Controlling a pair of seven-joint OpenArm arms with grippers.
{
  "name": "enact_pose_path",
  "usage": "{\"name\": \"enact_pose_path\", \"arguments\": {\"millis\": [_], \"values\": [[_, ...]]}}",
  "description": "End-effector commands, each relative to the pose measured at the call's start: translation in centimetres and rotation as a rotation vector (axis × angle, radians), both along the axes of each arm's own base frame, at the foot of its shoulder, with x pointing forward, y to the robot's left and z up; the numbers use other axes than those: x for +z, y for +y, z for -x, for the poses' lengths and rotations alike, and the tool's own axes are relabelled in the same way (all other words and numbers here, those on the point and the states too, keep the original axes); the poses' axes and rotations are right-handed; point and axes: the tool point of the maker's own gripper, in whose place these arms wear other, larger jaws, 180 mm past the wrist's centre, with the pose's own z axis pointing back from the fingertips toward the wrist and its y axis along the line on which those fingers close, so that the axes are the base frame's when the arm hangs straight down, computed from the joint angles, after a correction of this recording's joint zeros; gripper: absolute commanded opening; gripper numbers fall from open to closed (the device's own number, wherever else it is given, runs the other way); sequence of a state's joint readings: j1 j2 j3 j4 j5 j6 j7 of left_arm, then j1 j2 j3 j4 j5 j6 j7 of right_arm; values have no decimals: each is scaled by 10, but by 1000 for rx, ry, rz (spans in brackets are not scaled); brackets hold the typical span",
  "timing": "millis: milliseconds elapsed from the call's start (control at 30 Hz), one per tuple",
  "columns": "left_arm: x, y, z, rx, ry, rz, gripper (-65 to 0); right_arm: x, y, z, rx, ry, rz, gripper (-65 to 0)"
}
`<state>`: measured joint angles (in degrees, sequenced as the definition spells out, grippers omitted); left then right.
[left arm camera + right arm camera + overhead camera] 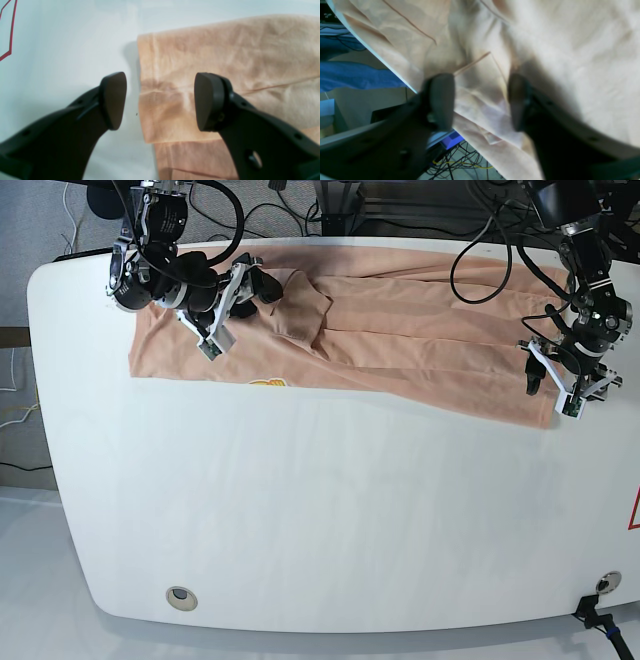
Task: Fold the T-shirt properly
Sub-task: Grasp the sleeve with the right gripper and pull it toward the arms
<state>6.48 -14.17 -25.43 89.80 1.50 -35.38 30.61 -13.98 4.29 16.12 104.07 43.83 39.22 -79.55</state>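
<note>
The peach T-shirt lies stretched sideways across the far part of the white table, with a small yellow print showing at its near edge. My left gripper hangs open over the shirt's right end. In the left wrist view, the left gripper straddles the hem of the T-shirt, one finger over bare table, the other over cloth. My right gripper is at the shirt's left part. There a raised fold of the T-shirt sits between the spread fingers of the right gripper.
Red marking lines sit on the table off the shirt's right end, near the table's right edge. The table's far edge runs close by the right gripper, with cables on the floor below. Two round fittings are near the front edge.
</note>
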Motion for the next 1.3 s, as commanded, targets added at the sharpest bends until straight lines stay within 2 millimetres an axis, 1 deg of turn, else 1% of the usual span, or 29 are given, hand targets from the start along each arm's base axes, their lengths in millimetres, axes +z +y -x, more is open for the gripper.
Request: {"name": "enact_pose_path", "arguments": {"millis": [0,133,267,367,433,500,633,667,767,900,1000,1033,1100,1167,1233,1267], "values": [[15,4,-9,-2,-50,-10,-261,9,2,-7,1,-42,-20,-445],[15,4,-9,-2,-50,-10,-261,9,2,-7,1,-42,-20,-644],[15,4,-9,-2,-50,-10,-261,8,1,-5,11,-30,-12,-650],[15,4,-9,-2,-50,-10,-261,22,13,-7,10,-55,-118,-650],[15,4,-9,-2,-50,-10,-261,29,21,0,7,-51,-195,-650],[15,4,-9,-2,-50,-10,-261,32,25,7,3,-40,-237,-650],[15,5,-9,-2,-49,-11,-261,25,26,27,-4,11,-257,-650],[15,5,-9,-2,-49,-11,-261,23,24,32,-3,22,-250,-650],[15,5,-9,-2,-49,-11,-261,18,23,44,32,54,-232,-650],[15,5,-9,-2,-49,-11,-261,15,24,53,87,73,-212,-650],[15,5,-9,-2,-49,-11,-261,13,20,59,94,88,-197,-650],[15,5,-9,-2,-49,-11,-261,12,19,60,94,90,-196,-636],[15,5,-9,-2,-49,-12,-261,15,20,60,100,79,-191,-554],[16,6,-9,-2,-49,-14,-261,19,18,65,120,73,-174,-495],[16,6,-9,-2,-49,-14,-261,23,23,69,163,62,-169,-450],[16,6,-9,-2,-49,-14,-261,23,22,71,189,65,-157,-436]]}}
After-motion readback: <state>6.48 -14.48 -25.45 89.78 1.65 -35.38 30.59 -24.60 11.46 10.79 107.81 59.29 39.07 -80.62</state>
